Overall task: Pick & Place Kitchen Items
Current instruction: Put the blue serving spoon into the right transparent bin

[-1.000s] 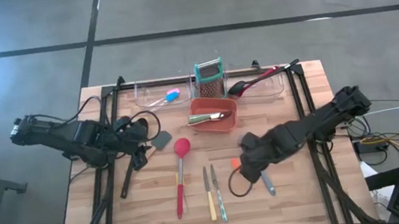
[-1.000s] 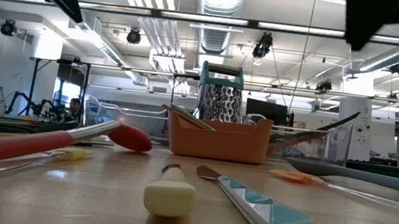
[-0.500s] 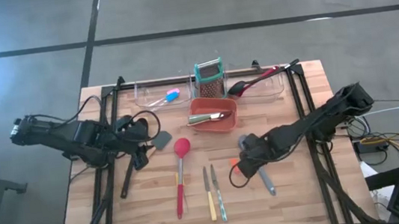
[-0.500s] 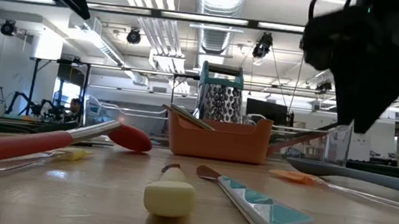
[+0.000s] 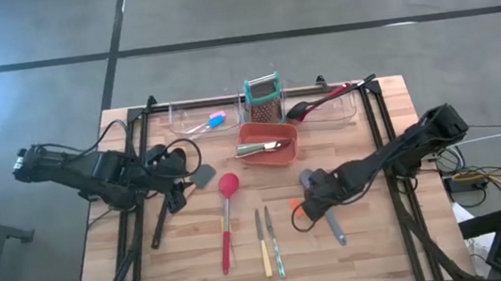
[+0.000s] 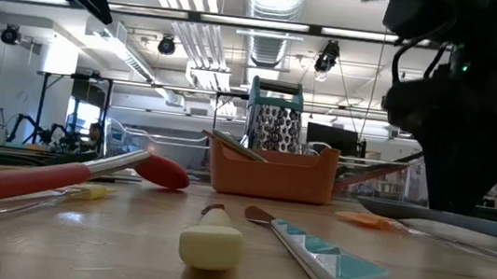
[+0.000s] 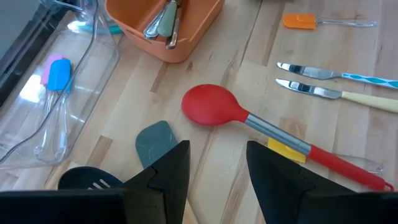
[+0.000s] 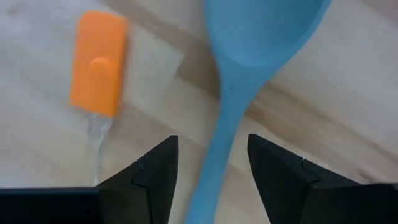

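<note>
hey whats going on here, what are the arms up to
The right gripper is low over the table with its fingers open on either side of a grey-blue spoon, right beside a small orange scraper; nothing is gripped yet. The left gripper waits open near a grey spatula and a red spoon. Two knives lie on the table, and the red-orange bin already holds a couple of utensils.
</note>
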